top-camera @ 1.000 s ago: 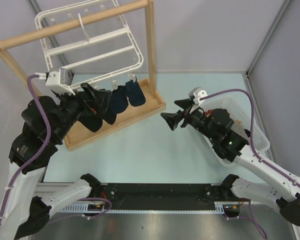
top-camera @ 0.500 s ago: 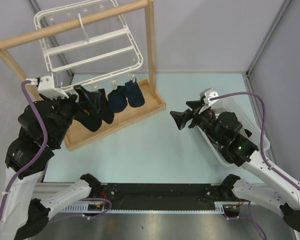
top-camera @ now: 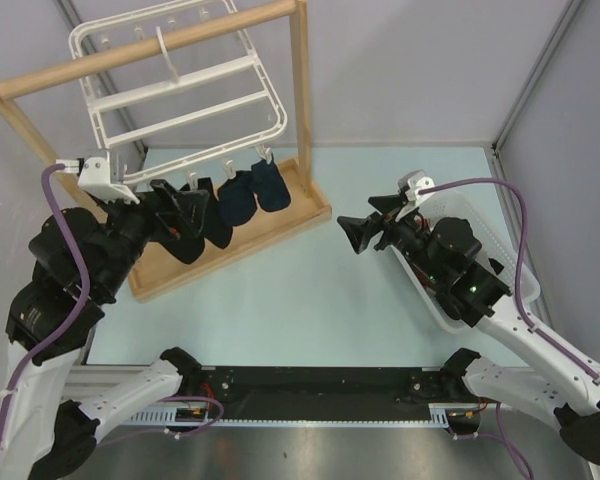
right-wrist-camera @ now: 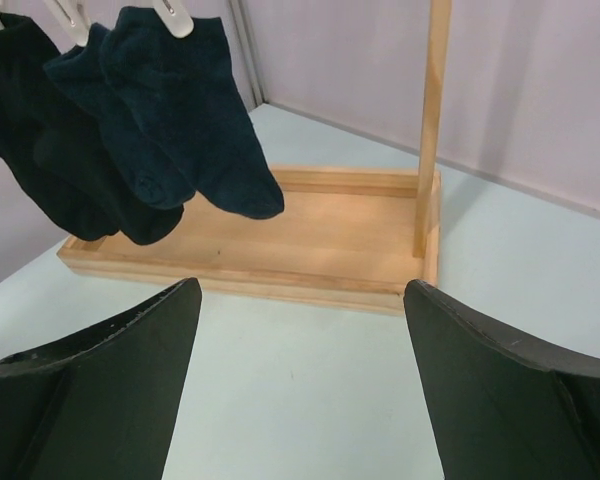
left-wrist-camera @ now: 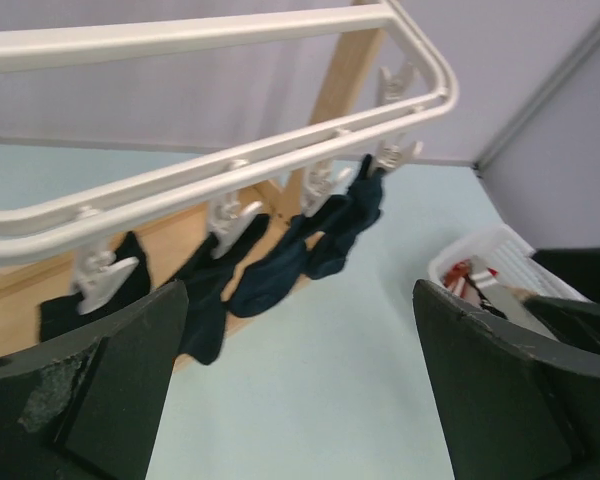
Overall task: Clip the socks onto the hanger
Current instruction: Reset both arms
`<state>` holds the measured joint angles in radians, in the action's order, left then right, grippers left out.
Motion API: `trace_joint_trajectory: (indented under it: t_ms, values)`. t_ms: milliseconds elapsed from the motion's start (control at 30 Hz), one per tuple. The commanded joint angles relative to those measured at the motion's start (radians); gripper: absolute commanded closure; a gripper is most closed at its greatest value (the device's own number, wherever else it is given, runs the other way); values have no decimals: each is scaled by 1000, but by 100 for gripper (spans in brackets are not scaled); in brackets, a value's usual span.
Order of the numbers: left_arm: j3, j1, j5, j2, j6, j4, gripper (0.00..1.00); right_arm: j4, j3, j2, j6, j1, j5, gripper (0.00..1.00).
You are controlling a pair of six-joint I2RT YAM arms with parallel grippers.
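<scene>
left gripper retreated, socks clipped

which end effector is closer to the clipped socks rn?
Left. The left end effector sits right beside the socks on the hanger; the right end effector is off to their right, across the table.

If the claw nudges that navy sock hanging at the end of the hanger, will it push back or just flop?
Probably flops: the navy sock hangs limp from one clip. Held only at the cuff, it would likely swing aside. It seems light; the hanger rail looks unbent.
</scene>
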<state>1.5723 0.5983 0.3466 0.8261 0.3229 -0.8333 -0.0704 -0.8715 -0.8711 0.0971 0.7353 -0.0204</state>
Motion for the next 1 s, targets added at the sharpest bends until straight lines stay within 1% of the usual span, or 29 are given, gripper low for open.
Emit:
trace_joint_trajectory:
  t_ms: [0, 67, 133, 167, 200, 267, 300, 433, 467, 533, 567, 667, 767, 800, 867, 967]
  values:
    - [29, 4, -245, 65, 51, 68, 0, -126, -26, -61, -8, -16, 77, 12]
    - [41, 11, -282, 90, 65, 89, 0, -143, -30, -91, -11, -16, 91, 12]
    - [52, 43, -307, 126, 79, 132, 0, -152, -32, -100, -10, -16, 93, 12]
    - [69, 61, -301, 139, 82, 146, 0, -152, -31, -104, -11, -16, 91, 12]
    - [80, 110, -290, 151, 81, 160, 0, -152, -30, -114, -14, -17, 89, 12]
    - [109, 167, -247, 197, 70, 206, 0, -157, -30, -124, -19, -16, 91, 12]
    - [114, 217, -235, 217, 67, 223, 0, -158, -30, -137, -20, -16, 89, 12]
    - [137, 287, -174, 313, 39, 318, 0, -206, -30, -178, -20, -17, 118, 12]
    - [147, 294, -152, 355, 30, 330, 0, -218, -30, -189, -22, -17, 125, 12]
    - [161, 301, -118, 390, 22, 339, 0, -261, -31, -212, -16, -17, 146, 12]
    - [164, 302, -56, 407, 12, 353, 0, -276, -30, -218, -16, -17, 152, 12]
    - [131, 301, 90, 409, -14, 387, 0, -322, -32, -239, -14, -19, 162, 12]
    - [85, 301, 170, 393, -41, 399, 0, -359, -30, -262, -11, -24, 174, 12]
    - [74, 299, 216, 381, -45, 401, 0, -368, -30, -269, -10, -24, 177, 12]
    - [52, 290, 239, 374, -45, 370, 0, -391, -32, -284, -4, -25, 181, 12]
    - [16, 242, 236, 344, -3, 326, 0, -420, -30, -301, 10, -27, 195, 12]
